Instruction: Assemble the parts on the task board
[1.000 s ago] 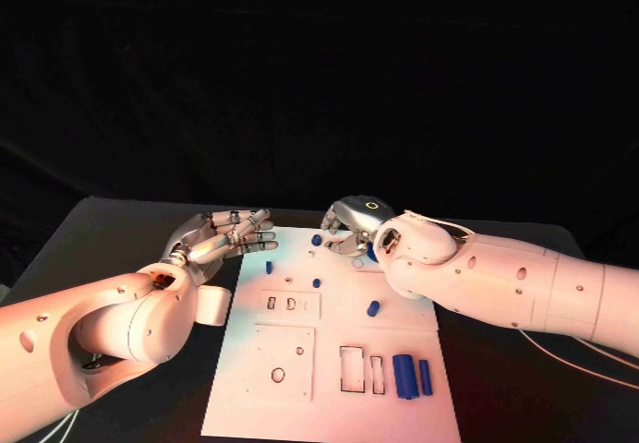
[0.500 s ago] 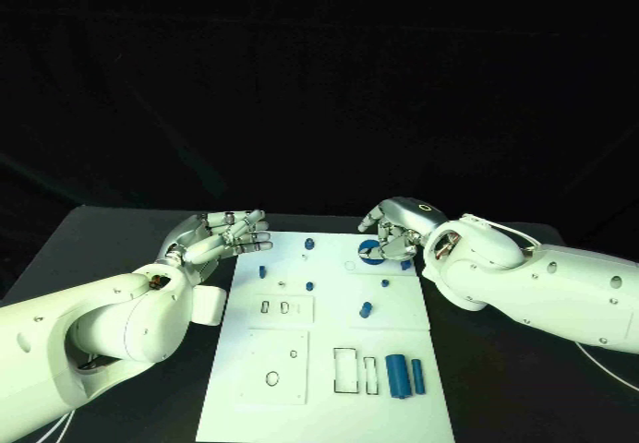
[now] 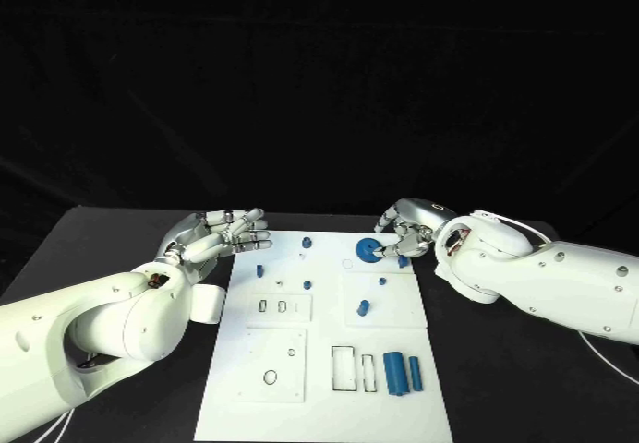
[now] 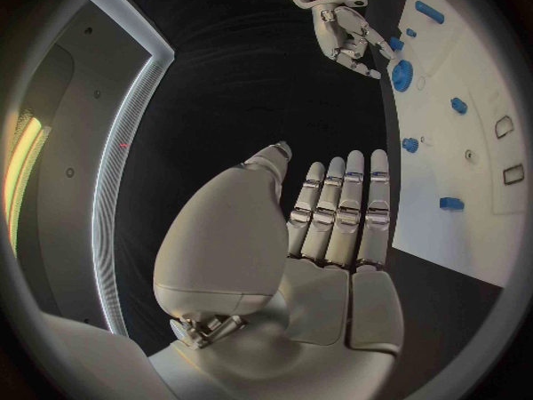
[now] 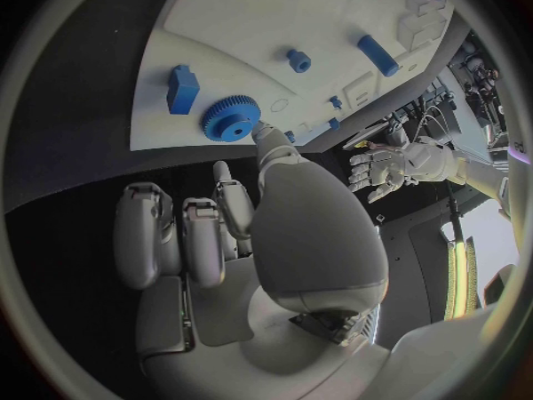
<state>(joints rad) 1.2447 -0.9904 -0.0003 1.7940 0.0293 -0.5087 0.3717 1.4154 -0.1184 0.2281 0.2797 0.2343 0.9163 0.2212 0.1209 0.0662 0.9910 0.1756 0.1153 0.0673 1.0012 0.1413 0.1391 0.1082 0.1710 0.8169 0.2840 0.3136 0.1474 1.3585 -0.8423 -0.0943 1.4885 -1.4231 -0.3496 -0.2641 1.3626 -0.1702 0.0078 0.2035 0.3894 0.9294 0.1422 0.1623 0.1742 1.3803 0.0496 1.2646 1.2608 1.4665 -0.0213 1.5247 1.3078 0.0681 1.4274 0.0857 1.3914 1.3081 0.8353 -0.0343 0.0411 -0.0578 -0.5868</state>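
the left hand (image 3: pixel 213 242) hovers over the bench (image 3: pixel 93 249) just off the left edge of the white board (image 3: pixel 319 369), palm up, its fingers (image 4: pixel 346 204) straight, side by side and holding nothing. the right hand (image 3: pixel 406 231) sits at the board's far right corner with its fingers curled loosely; one fingertip reaches the toothed rim of the blue gear (image 3: pixel 369 248), and i cannot tell whether it truly touches or grips it. in the right wrist view the thumb tip ends right at the gear (image 5: pixel 231 117) while the other fingers (image 5: pixel 183 236) stay bent back and clear of it.

the gear lies flat near the board's far edge, with a small blue block (image 3: pixel 403 262) just beside it under the right hand. small blue pegs (image 3: pixel 307 243) stand across the far half of the board. near the front right, two blue bars (image 3: pixel 397 374) lie side by side next to open rectangular slots (image 3: pixel 346 367). the middle and front left of the board hold white plates with small openings, and dark bench lies open on both sides.

the right wrist view shows the gear's teeth and the block (image 5: pixel 182 89) clearly; the left wrist view shows the right hand (image 4: pixel 350 36) from across the board, by the gear (image 4: pixel 402 74).
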